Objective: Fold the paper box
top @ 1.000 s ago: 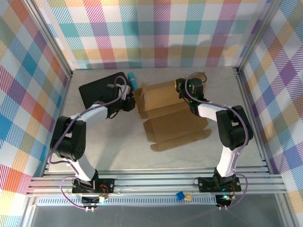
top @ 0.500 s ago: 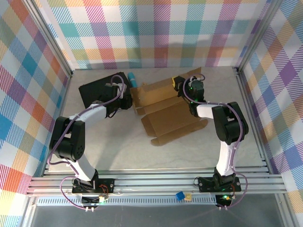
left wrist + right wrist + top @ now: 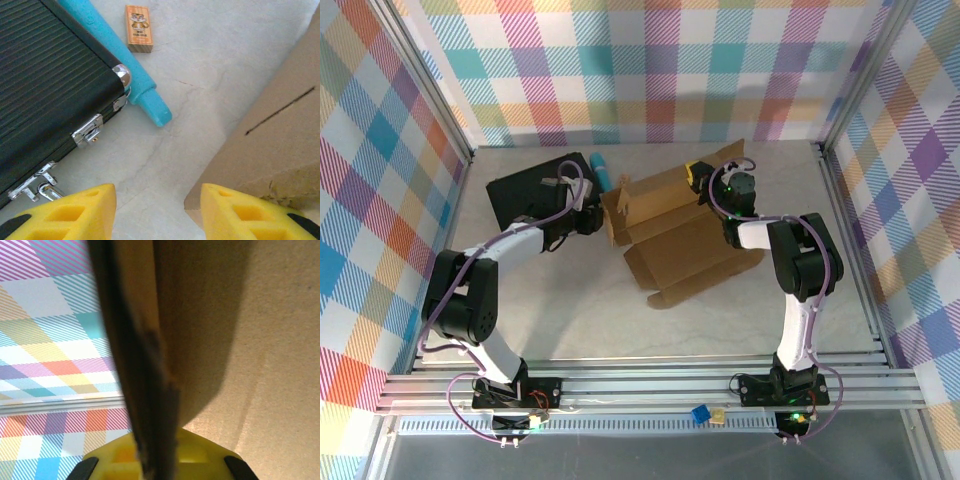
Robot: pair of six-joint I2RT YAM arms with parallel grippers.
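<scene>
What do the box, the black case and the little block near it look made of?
The paper box: brown cardboard, matte, with a rough fibrous corner. The black case: ribbed black shell, plastic or metal, hard to tell, with shiny metal latches. The small block: apparently pale wood with a printed picture.

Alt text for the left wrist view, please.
The left tool stands open over the pale table, the paper box close at frame right. A black case with silver latches lies at frame left, a blue cylinder along its edge and a small wooden block beyond.
</scene>
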